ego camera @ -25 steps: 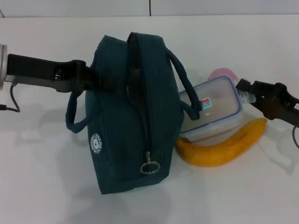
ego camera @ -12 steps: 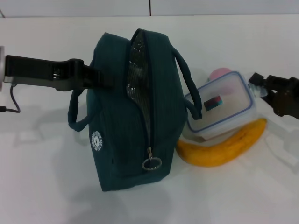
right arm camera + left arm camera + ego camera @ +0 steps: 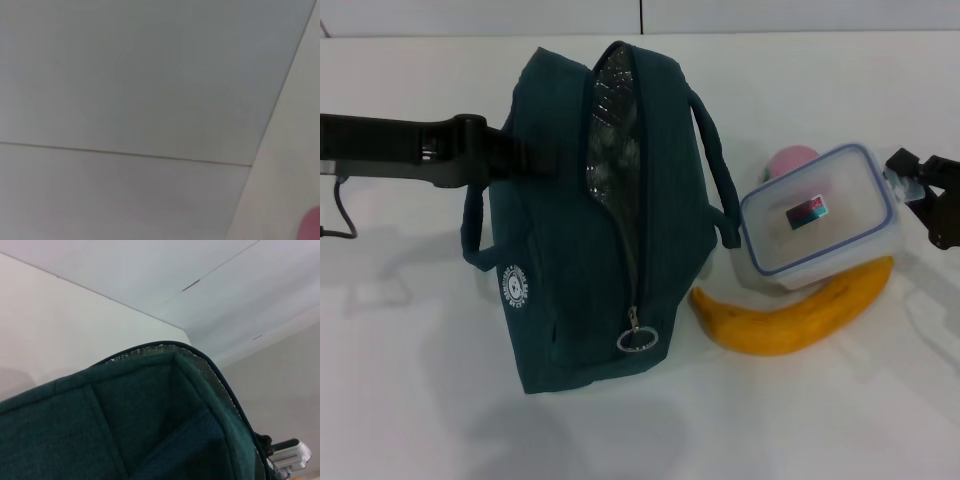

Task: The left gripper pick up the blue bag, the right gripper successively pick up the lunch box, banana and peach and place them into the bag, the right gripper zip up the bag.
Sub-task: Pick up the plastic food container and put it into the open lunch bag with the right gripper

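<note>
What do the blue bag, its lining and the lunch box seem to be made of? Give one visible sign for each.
The blue bag: woven fabric, matte, judging by its fine ribbed weave and soft folds.
Its lining: probably metallised foil, since it looks silvery, quilted and reflective.
The lunch box: clear, glossy plastic, seemingly rigid; the table shows through it, and its lid has a blue rim.
</note>
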Robot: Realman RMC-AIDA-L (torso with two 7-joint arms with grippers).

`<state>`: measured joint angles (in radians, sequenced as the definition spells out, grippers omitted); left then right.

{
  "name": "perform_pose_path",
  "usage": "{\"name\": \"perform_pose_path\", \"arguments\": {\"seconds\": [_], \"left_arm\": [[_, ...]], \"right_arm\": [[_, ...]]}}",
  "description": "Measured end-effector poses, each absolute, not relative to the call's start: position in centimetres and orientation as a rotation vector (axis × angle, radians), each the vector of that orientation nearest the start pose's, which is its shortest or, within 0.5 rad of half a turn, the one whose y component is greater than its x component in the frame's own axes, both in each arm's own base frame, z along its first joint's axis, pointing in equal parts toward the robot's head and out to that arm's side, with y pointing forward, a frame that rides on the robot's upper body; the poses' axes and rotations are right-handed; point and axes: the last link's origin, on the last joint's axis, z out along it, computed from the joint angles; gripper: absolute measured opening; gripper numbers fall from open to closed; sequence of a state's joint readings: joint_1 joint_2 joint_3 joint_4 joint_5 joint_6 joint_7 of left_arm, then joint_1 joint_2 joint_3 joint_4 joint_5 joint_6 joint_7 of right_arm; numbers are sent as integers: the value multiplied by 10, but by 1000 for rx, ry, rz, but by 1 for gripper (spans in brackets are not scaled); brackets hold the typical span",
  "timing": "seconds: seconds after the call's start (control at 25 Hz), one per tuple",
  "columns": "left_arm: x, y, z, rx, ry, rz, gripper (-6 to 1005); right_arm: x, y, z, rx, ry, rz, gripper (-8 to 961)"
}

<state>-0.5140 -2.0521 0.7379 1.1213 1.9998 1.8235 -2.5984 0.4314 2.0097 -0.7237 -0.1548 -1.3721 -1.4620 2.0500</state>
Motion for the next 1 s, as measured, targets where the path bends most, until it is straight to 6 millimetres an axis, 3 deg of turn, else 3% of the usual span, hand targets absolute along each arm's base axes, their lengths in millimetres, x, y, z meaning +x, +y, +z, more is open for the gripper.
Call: {"name": "perform_pose_path", "arguments": {"seconds": [1.0], "left_arm": [[-215, 326, 77, -2521, -1765, -650, 35]], "right_arm": [[299, 296, 8, -1468, 2006, 1915, 97]]}}
